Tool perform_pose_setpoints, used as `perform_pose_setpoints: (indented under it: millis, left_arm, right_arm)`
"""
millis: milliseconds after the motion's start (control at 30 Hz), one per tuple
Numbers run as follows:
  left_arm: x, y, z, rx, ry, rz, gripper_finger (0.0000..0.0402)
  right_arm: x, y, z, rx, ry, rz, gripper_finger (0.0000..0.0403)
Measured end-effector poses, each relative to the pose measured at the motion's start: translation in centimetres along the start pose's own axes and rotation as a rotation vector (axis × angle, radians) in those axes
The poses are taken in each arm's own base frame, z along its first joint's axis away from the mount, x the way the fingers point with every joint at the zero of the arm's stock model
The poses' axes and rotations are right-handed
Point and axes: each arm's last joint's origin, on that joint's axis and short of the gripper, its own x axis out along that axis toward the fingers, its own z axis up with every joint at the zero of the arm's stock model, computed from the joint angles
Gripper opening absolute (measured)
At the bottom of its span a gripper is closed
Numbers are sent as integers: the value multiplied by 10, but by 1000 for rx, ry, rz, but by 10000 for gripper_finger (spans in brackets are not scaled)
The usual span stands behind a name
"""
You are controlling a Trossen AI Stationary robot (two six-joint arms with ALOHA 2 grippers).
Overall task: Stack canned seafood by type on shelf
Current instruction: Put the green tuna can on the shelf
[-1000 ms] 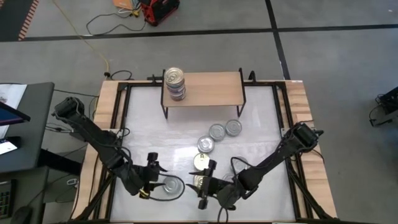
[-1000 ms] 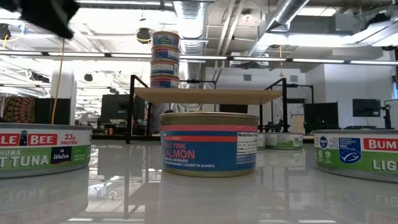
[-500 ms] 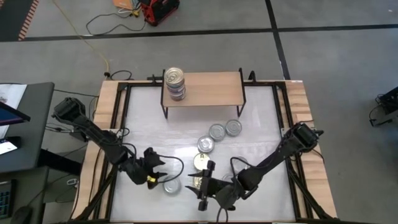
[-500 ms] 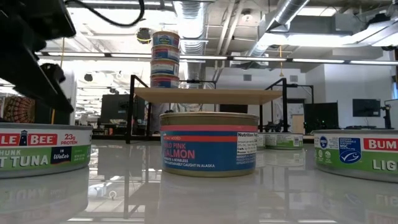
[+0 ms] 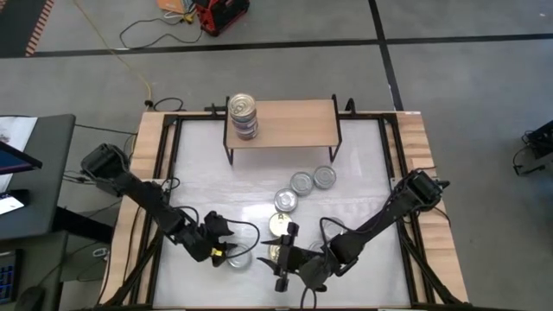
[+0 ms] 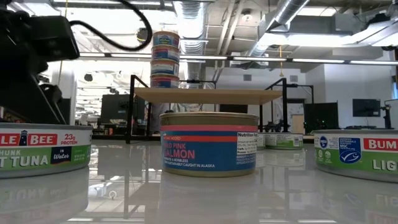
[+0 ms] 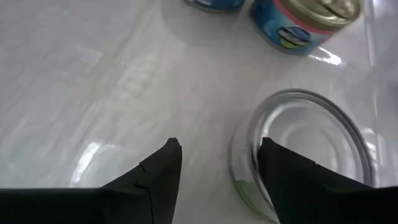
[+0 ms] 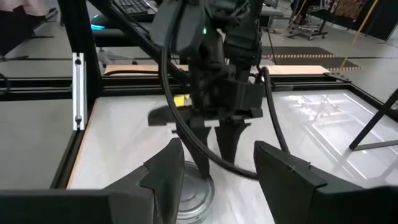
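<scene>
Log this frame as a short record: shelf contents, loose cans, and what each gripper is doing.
shelf: one stack of cans at its left end, rest bare
loose cans: cluster on the table near centre, one silver-lidded can at the front
left gripper: open, one finger beside the silver-lidded can, nothing held
right gripper: open, high near the front, nothing held

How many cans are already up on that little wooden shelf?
4. They stand in one stack at the left end of the shelf; the low view shows four tins one on another. The other cans lie on the table below.
</scene>
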Motion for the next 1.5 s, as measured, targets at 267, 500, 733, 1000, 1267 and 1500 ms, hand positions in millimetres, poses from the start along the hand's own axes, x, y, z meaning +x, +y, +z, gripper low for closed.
perform_pose_setpoints:
  millis: [267,500,733,1000,1267,1500]
  left_arm:
    - [5,-1,-3,-27,54,-34,158]
    - [6,-2,-3,-54,116,-76,38]
    - [11,4,3,-17,163,-85,1]
    - [18,14,12,-3,199,-81,0]
    - [26,28,25,0,237,-79,0]
    - [34,43,40,1,292,-142,0]
  right_arm:
    - [0,1,0,-6,-2,2,220]
    - [0,1,3,15,-22,6,220]
    - [3,0,4,16,-17,75,220]
    - [1,6,17,-170,-14,104,233]
    - [4,3,18,-261,14,121,281]
    - [9,0,18,-368,19,226,297]
